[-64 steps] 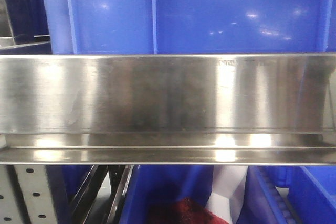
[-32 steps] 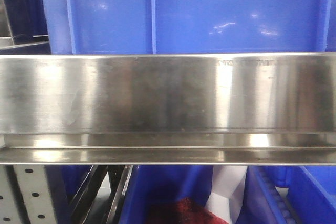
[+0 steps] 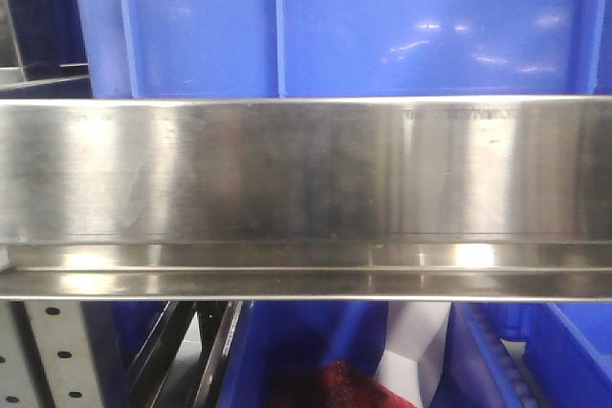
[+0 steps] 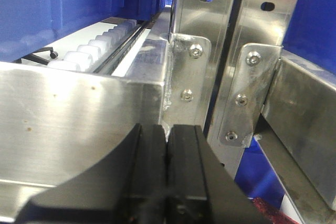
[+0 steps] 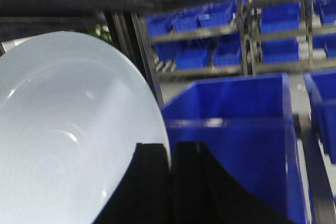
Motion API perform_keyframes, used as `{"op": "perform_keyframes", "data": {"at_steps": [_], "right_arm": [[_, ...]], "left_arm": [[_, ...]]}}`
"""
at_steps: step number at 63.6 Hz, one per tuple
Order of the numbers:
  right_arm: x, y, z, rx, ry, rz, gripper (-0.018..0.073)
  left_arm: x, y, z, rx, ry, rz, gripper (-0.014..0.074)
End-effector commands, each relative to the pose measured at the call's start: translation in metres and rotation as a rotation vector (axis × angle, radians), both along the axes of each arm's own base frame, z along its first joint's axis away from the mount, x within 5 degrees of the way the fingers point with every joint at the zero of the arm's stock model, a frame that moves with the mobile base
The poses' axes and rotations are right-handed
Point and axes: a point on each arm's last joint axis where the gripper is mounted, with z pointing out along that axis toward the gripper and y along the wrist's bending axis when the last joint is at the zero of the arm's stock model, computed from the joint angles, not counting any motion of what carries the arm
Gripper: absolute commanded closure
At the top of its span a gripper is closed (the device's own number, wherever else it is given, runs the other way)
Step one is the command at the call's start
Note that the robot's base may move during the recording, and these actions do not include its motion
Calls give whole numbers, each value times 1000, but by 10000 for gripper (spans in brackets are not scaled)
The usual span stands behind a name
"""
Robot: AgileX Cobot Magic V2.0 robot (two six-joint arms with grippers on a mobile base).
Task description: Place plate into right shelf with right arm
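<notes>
At left, left gripper: jaws together, empty, near steel lip of right shelf. Plate is clamped by its rim in right gripper jaws, tilted, not yet shelved. Blue bin sits beyond. Risks: thin rim grip may slip, and plate edge could clip lip or bin wall.

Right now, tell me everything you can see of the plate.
Only the right wrist view shows the plate. It is round, plain white with a faint blue tint, glossy and shallow, with a low rim; no chips or food are visible. Its face is turned toward the camera, and its left and lower parts run out of frame. The right hand pinches its rim between two black fingers. A blue bin lies beyond it.
</notes>
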Motion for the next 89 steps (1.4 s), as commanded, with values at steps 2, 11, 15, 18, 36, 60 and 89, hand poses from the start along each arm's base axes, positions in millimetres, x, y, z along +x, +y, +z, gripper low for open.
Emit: {"op": "perform_keyframes", "data": {"at_steps": [2,11,15,18,36,60,89], "right_arm": [[19,1,5,26,-36,-33,502],[43,9,-15,-5,71,-15,502],[49,11,-22,-14,102,-9,488],[53,12,-26,-19,120,-5,444],[57,13,-29,-29,136,-3,-73],[36,11,-19,-36,137,28,-45],[-88,-11,22,-76,-2,111,502]], "left_arm": [[1,-1,4,-13,-72,-8,643],[1,-1,4,-13,-72,-8,643],[1,-1,4,-13,-72,-8,643],[1,-1,4,-13,-72,-8,643],[1,-1,4,-13,-72,-8,643],[1,-1,4,-13,-72,-8,643],[1,-1,4,-13,-72,-8,643]]}}
